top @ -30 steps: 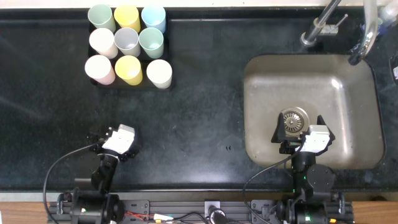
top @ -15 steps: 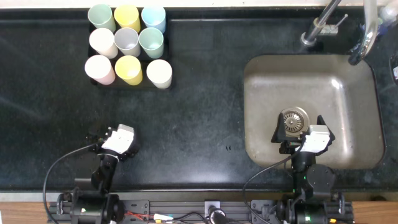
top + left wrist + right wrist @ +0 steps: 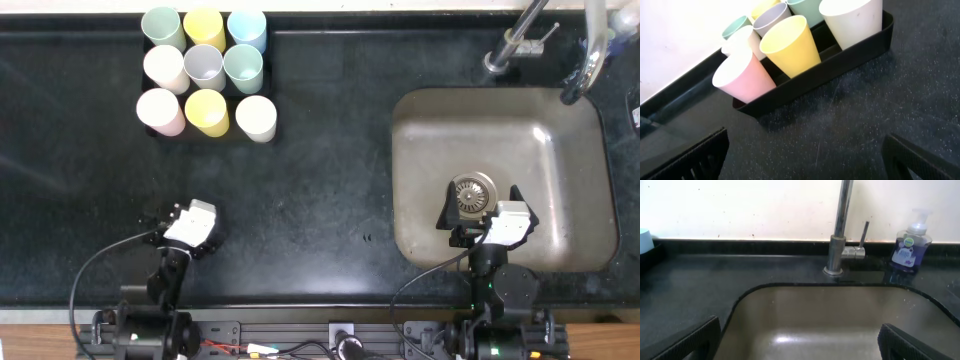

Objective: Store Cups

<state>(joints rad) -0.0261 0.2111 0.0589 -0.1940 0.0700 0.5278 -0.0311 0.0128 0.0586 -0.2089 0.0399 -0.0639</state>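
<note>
Nine cups (image 3: 205, 68) in tray (image 3: 850, 57), well apart from L gripper (image 3: 802, 167).

A black speckled countertop (image 3: 330, 170) holds a steel sink (image 3: 560, 130) in its right part. A round drain (image 3: 473, 190) sits in the sink floor. Behind the sink stand a metal faucet (image 3: 839, 230) and, near it, a purple soap bottle (image 3: 910, 244), before a pale wall (image 3: 740, 205)

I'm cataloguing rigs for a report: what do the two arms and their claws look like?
The left arm and right arm are slim and black, each with a white boxy block at the wrist. The left claw and right claw have black fingers with a ribbed texture. Thin black cables loop from each arm down to its base.
</note>
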